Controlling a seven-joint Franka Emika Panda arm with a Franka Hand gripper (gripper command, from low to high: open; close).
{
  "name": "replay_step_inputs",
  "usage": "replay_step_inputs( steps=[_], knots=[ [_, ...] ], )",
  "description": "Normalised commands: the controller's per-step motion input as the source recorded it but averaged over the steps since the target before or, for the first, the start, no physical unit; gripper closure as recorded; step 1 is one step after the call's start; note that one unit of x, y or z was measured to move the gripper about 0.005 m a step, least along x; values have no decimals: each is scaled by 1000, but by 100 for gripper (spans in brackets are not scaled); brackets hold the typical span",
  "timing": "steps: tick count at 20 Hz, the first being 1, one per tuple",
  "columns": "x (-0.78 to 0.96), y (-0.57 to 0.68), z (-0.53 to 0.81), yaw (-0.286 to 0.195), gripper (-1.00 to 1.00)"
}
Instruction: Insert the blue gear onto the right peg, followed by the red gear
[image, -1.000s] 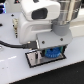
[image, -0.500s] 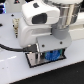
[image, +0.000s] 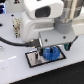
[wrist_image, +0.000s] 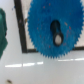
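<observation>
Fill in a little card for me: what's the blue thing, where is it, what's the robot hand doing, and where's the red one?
Blue thing: the blue gear, round and toothed, with a dark hole in its hub
Where: over the grey base plate
Robot hand: the gripper is right above the gear; open or shut, cannot tell
Red gear: not in either picture

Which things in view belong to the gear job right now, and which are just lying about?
Job:
- blue gear, low over the base plate
- gripper, right above the blue gear

Bystander:
- teal-green object at the wrist view's edge, not identifiable

Red gear and pegs not visible.
</observation>
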Motion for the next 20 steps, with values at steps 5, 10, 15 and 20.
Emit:
replay_step_inputs(
  steps=[5, 10, 15, 20],
  knots=[
    [-482, 218, 268, 0, -100],
    [-608, 333, 93, 0, -100],
    [-563, 493, 15, 0, -100],
    [-541, 446, -14, 0, -100]
  ],
)
